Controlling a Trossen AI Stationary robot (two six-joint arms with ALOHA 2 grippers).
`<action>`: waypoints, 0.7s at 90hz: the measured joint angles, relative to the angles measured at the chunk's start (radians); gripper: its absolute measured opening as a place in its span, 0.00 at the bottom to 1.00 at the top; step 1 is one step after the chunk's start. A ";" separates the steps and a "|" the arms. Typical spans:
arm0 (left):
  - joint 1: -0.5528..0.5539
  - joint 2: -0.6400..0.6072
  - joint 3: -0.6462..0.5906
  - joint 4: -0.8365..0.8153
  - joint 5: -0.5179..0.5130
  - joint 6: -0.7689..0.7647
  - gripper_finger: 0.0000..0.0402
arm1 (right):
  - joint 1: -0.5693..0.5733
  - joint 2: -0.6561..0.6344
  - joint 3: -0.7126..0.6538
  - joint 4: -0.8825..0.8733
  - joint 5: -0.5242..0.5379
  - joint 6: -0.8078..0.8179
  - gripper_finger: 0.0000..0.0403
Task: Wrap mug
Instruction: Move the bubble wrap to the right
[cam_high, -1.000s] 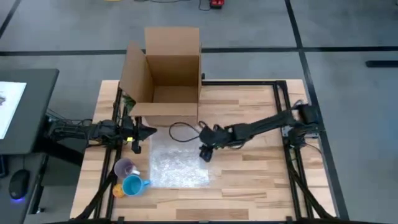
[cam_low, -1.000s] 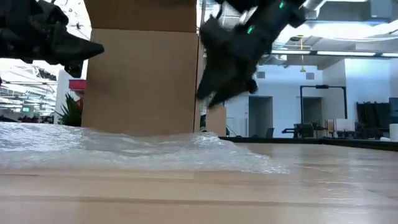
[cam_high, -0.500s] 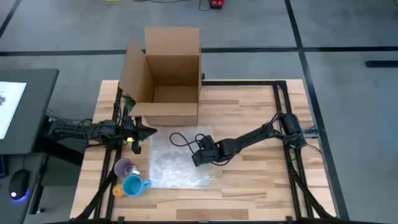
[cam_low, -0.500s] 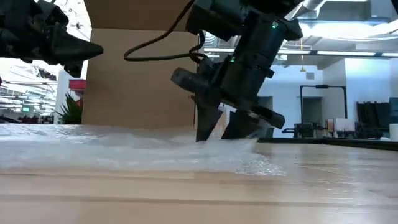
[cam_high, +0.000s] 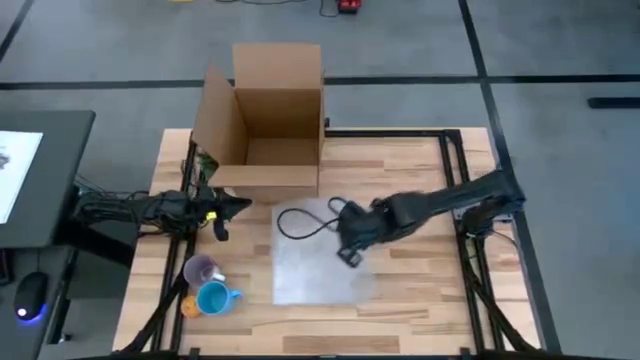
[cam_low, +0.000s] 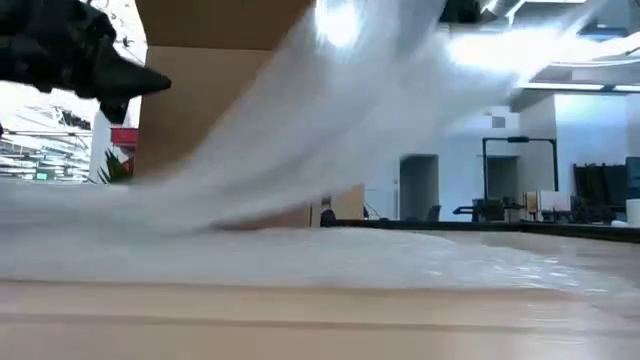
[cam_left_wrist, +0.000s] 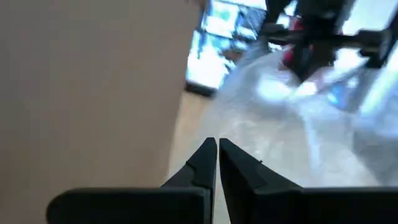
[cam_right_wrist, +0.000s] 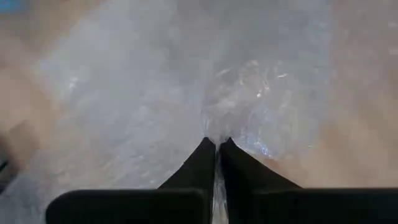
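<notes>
Pinching a sheet of bubble wrap (cam_high: 322, 262), the right pincer (cam_high: 350, 250) sits near the middle of the bench (cam_high: 420, 290), its fingers (cam_right_wrist: 200, 163) closed together on the plastic — the right wrist view shows the film gathered and puckered right at the tips. From above, the sheet lies spread on the wood between the right arm and the cups, one part raised toward the pincer. At table height the raised film (cam_low: 330, 110) sweeps as a pale blur across most of the picture, with the rest of it lying flat along the surface.

The left pincer (cam_high: 222, 208) hangs over the left side of the bench, just beside the front of the cardboard box (cam_high: 270, 110). Its fingers (cam_left_wrist: 202, 165) are drawn together with only a thin slit between them, and nothing is held. It stands apart from the wrap.

The blue mug (cam_high: 213, 298) stands upright near the front-left corner of the bench, handle pointing toward the wrap, clear of the sheet's edge. Just beside it stand a purple cup (cam_high: 201, 270) and a small orange item (cam_high: 188, 306); whether they touch the mug cannot be told.

The box stands open at the rear-left of the bench, one flap (cam_high: 217, 120) raised on its left side. A black cable (cam_high: 300, 222) loops out from the right arm above the wrap.
</notes>
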 joint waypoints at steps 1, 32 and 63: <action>0.000 0.005 0.003 0.000 -0.002 0.000 0.00 | -0.001 -0.014 0.008 -0.012 -0.001 -0.014 0.00; 0.000 0.159 0.059 0.021 -0.057 -0.028 0.00 | -0.155 -0.226 0.395 -0.107 -0.012 -0.573 0.00; 0.000 0.243 0.061 0.073 -0.059 -0.094 0.00 | -0.582 -0.095 0.513 -0.068 0.607 -1.505 0.00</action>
